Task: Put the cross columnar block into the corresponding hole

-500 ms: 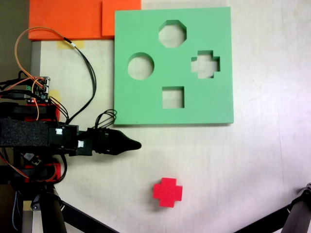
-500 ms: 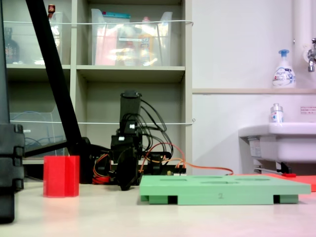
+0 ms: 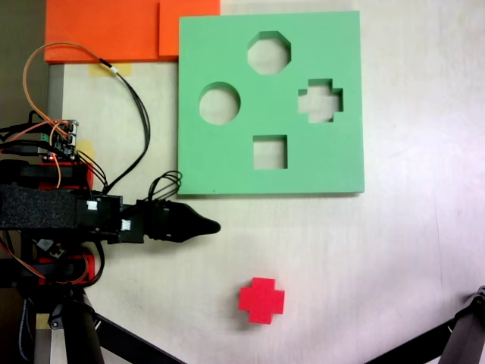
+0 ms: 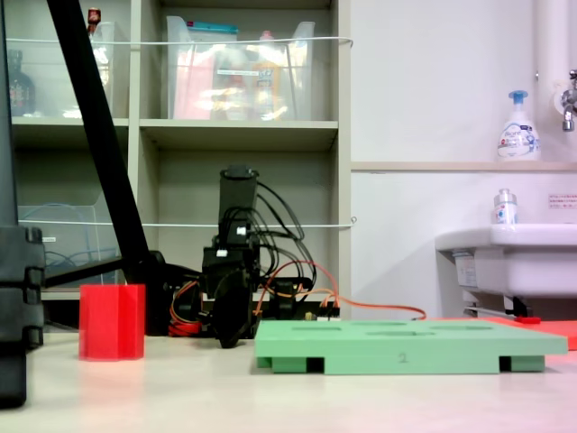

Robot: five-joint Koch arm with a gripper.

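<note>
A: The table is pale and bare, with shelves and a sink behind it in the low fixed view. Where is the cross columnar block?

B: It stands upright on the table, alone, well apart from the green foam board. In the low fixed view it is the red column at the left. I think it is placed free like this so the arm can reach it from any side.

A: And the corresponding hole?

B: It is the plus-shaped cutout at the right side of the board in the view from above, empty, beside the octagonal, round and square cutouts. The board sits on small feet, so a block can sink in.

A: What does the gripper do?

B: It lies low, pointing to the right, between board and block, touching neither. Its tips look like one dark point, but they are part open, holding nothing.

A: So the task?

B: Not begun, I judge. The reach to the block comes first.
</note>
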